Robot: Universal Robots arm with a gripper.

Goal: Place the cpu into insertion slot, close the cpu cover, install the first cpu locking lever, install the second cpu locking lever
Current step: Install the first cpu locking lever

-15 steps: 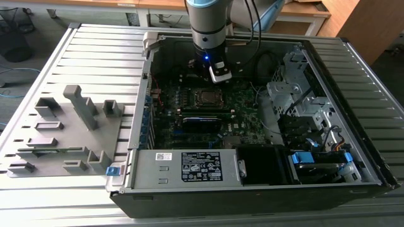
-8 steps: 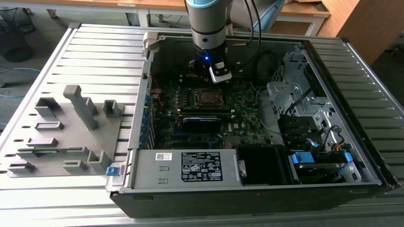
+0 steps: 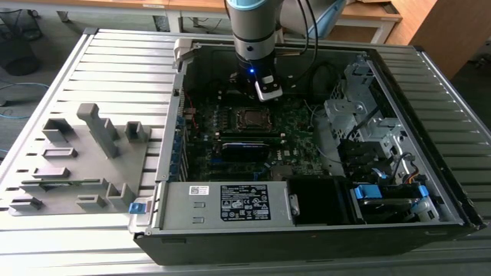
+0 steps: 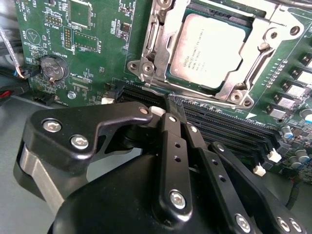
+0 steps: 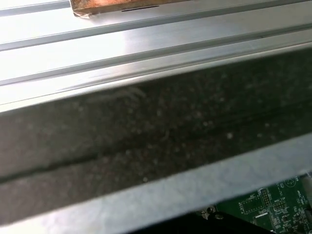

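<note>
Here, the black two-fingered gripper on the grey and blue robot arm is seen inside the open black computer case, which lies on the ribbed metal table. In the second wrist view the fingers are pressed together with no gap between them, and nothing is held. Just past the fingertips, the small flat square cpu with its dull silver-tan metal top is seated in the square black insertion slot on the dark green motherboard. The thin silver-grey metal cpu cover is laid down around the chip, framing it through its square window. A thin metal lever wire is seen along the near edge of the socket, right at the fingertips; whether it is touched cannot be told. Long black memory slots run beside the fingers. In the exterior view the gripper is placed just beyond the socket. A grey plastic parts fixture is set on the table, well apart.
</note>
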